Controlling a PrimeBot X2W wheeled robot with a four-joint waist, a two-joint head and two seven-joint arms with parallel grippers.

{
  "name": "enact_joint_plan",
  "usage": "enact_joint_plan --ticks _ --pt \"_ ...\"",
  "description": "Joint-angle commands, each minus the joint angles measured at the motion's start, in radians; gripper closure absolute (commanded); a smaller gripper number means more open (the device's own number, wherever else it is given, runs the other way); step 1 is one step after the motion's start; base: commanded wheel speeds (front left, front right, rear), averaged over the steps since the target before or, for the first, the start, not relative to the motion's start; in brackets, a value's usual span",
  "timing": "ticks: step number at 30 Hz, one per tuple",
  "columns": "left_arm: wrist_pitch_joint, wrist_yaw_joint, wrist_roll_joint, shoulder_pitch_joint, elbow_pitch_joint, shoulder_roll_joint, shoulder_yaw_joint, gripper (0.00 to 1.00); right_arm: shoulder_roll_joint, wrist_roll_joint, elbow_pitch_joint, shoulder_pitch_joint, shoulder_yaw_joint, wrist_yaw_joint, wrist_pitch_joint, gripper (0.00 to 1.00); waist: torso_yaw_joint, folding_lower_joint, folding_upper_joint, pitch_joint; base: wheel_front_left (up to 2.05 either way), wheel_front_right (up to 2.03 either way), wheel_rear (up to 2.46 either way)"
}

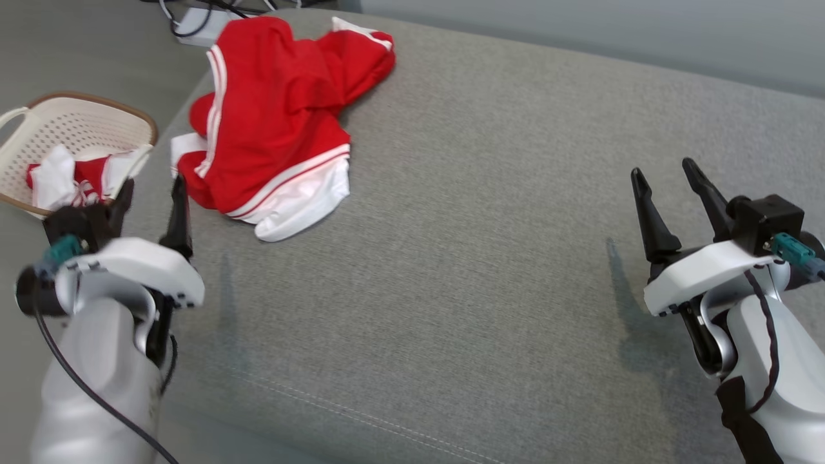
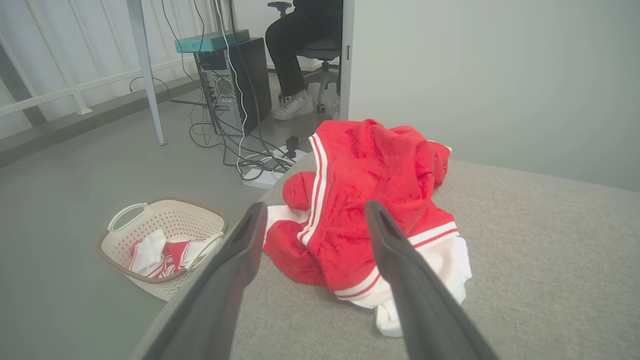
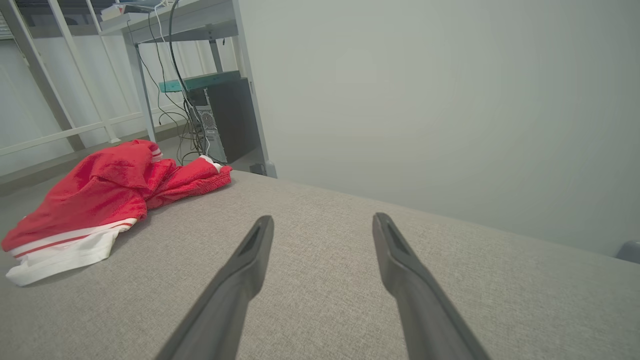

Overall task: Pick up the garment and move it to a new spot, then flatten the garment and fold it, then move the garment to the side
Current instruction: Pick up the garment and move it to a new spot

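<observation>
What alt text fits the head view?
A crumpled red garment lies at the far left of a grey cushion. The left gripper and right gripper, both open, hover nearer the camera. A basket of clothes sits to its left.

One red garment (image 1: 271,122); one basket (image 1: 77,122); two pincers: left pincer (image 1: 153,182), right pincer (image 1: 662,166); one computer tower (image 2: 240,85).

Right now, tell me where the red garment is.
In the head view the red and white garment lies crumpled at the far left of the grey cushion, just ahead of the left gripper, near the laundry basket.
</observation>
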Motion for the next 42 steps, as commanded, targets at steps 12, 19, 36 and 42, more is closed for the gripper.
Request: enact_joint_plan --ticks 12,19,36,42 --pt "0.120 -0.007 -0.251 -0.318 0.109 0.201 -0.174 0.00 -0.014 0.019 -0.061 -0.120 0.079 0.000 -0.013 0.00 -0.172 0.0000 0.0000 0.205 0.00 0.00 0.00" --pt "0.198 -0.007 -0.366 -0.361 0.104 0.302 -0.273 0.00 -0.009 0.024 -0.092 -0.150 0.098 0.000 -0.013 0.00 -0.249 0.0000 0.0000 0.268 0.00 0.00 0.00" --pt "0.040 0.024 -0.383 -0.423 0.198 0.423 -0.292 1.00 -0.013 0.034 -0.150 -0.139 0.043 0.000 -0.013 0.00 -0.352 0.0000 0.0000 0.308 0.00 0.00 0.00" --pt "-0.007 0.049 -0.334 -0.422 0.074 0.408 -0.311 1.00 0.000 0.036 -0.147 -0.099 0.018 0.000 -0.013 0.00 -0.331 0.0000 0.0000 0.247 0.00 0.00 0.00"
